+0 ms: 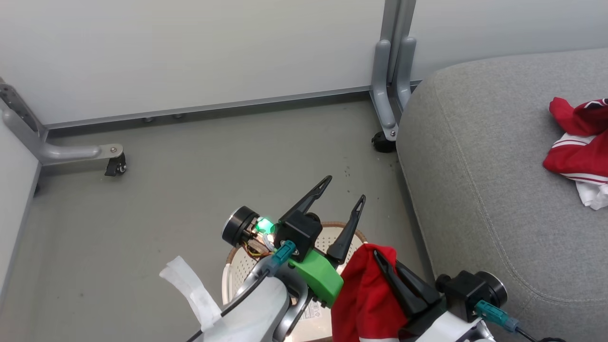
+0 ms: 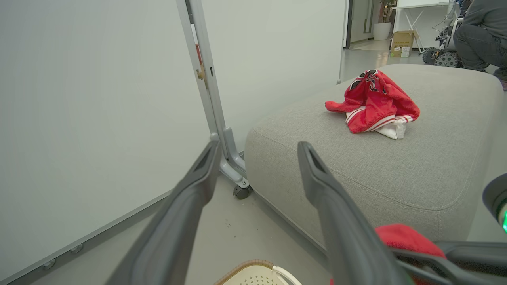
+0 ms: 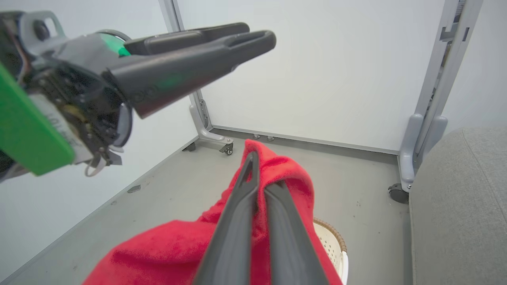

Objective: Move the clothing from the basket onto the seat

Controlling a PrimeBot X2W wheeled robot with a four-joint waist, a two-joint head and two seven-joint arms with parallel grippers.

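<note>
My right gripper (image 1: 380, 259) is shut on a red garment (image 1: 363, 297), which hangs from its fingers above the basket (image 1: 247, 268). In the right wrist view the closed fingers (image 3: 245, 206) pinch the red cloth (image 3: 178, 249), with the basket's brown rim (image 3: 336, 237) below. My left gripper (image 1: 345, 189) stands open and empty just left of that garment, over the basket's far edge; its spread fingers (image 2: 198, 186) point toward the seat (image 2: 396, 170). Another bundle of red and white clothing (image 2: 376, 101) lies on the grey seat (image 1: 498, 190), at the far right (image 1: 577, 142) in the head view.
White partition panels on grey legs with castors (image 1: 116, 166) (image 1: 382, 141) close off the back and left. Bare grey floor (image 1: 213, 171) lies between them and the seat. A person (image 2: 481, 31) crouches beyond the seat beside a cardboard box (image 2: 402, 41).
</note>
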